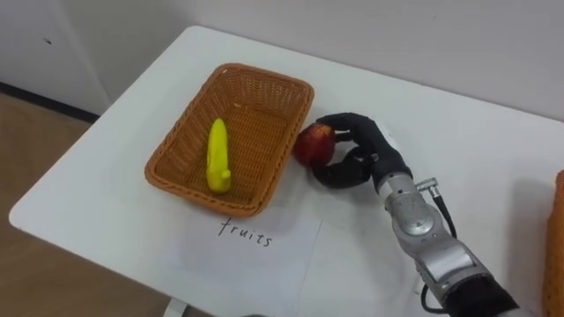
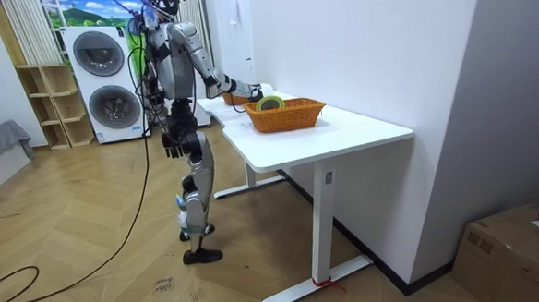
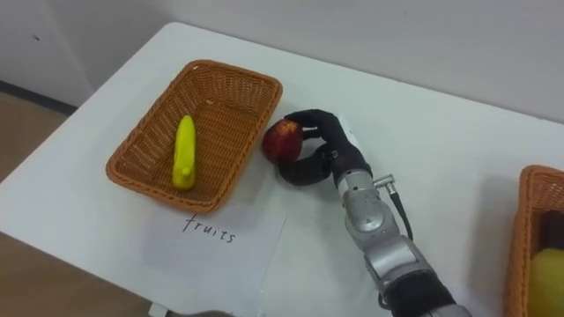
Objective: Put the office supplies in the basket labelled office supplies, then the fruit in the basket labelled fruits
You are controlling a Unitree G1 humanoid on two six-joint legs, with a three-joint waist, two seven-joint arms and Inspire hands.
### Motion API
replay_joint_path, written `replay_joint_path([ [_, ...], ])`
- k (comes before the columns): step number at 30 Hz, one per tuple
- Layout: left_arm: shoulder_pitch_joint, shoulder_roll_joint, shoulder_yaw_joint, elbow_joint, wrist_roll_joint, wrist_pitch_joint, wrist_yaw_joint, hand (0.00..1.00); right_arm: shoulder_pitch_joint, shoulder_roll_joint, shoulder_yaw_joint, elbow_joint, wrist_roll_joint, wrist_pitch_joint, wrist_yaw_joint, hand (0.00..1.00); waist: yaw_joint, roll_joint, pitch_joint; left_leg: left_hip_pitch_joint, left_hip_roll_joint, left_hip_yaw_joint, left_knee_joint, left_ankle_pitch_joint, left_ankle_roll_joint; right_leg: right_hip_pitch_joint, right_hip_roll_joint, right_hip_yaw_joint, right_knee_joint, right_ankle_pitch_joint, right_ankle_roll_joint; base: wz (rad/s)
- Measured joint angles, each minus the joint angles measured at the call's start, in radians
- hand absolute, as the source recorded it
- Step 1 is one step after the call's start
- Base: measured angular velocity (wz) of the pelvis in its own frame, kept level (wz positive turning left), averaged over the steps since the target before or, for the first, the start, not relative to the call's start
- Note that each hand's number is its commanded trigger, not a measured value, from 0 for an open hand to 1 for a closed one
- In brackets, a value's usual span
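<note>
A red apple (image 1: 313, 143) is in my right hand (image 1: 363, 151), whose fingers and thumb curl round it. Hand and apple are close against the right wall of the wicker fruit basket (image 1: 181, 145), outside it and below rim height. A yellow banana (image 1: 217, 154) lies inside that basket. A second wicker basket (image 3: 527, 220) stands at the table's right edge, with a yellow object (image 3: 546, 277) in it. In the room view my left hand (image 2: 170, 144) hangs at my side, away from the table.
A paper sheet with a handwritten label (image 1: 251, 238) lies in front of the fruit basket. The white table (image 1: 458, 150) stands against a wall, and I stand at its long side. Washing machines (image 2: 104, 81) and a shelf (image 2: 50, 107) are behind me.
</note>
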Motion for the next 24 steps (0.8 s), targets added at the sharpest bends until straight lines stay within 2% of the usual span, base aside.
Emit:
replay_joint_path([
  [5,0.0,0.0,0.0,0.0,0.0,0.0,0.0,0.0,0.0,0.0,0.002,0.0,0.001,0.002,0.004,1.0,0.0,-0.001,-0.0034,0.001,0.0,0.0,0.001,0.0,0.0,0.002,0.0,-0.001,0.0,0.0,0.0,0.0],
  [14,0.008,0.0,0.011,0.001,0.0,0.0,0.0,0.0,0.007,0.001,0.001,0.0,0.022,0.001,0.006,1.0,-0.001,0.0,-0.0034,0.01,0.0,-0.001,0.003,0.0,0.0,0.013,0.0,-0.002,-0.002,0.0,0.0,0.0],
  [20,0.013,-0.002,0.062,0.0,-0.003,-0.002,0.003,0.0,0.046,0.012,-0.012,-0.023,0.021,0.002,0.011,1.0,-0.011,-0.002,-0.0042,0.024,0.0,-0.002,-0.001,0.0,0.0,0.027,0.0,-0.002,-0.002,0.0,0.0,0.0],
  [23,0.011,-0.004,0.097,0.001,-0.005,-0.003,0.01,0.0,0.058,0.016,-0.02,-0.028,0.019,-0.001,0.021,1.0,-0.03,-0.005,-0.0065,0.021,-0.001,-0.005,-0.001,0.0,0.0,0.027,0.0,-0.001,-0.002,0.0,0.0,0.02],
  [24,0.011,-0.004,0.098,0.0,-0.005,-0.003,0.013,0.0,0.064,0.016,-0.023,-0.03,0.019,-0.002,0.021,1.0,-0.031,-0.01,-0.01,0.022,-0.001,-0.005,0.0,0.0,0.0,0.028,0.0,-0.001,-0.002,0.0,0.0,0.0],
])
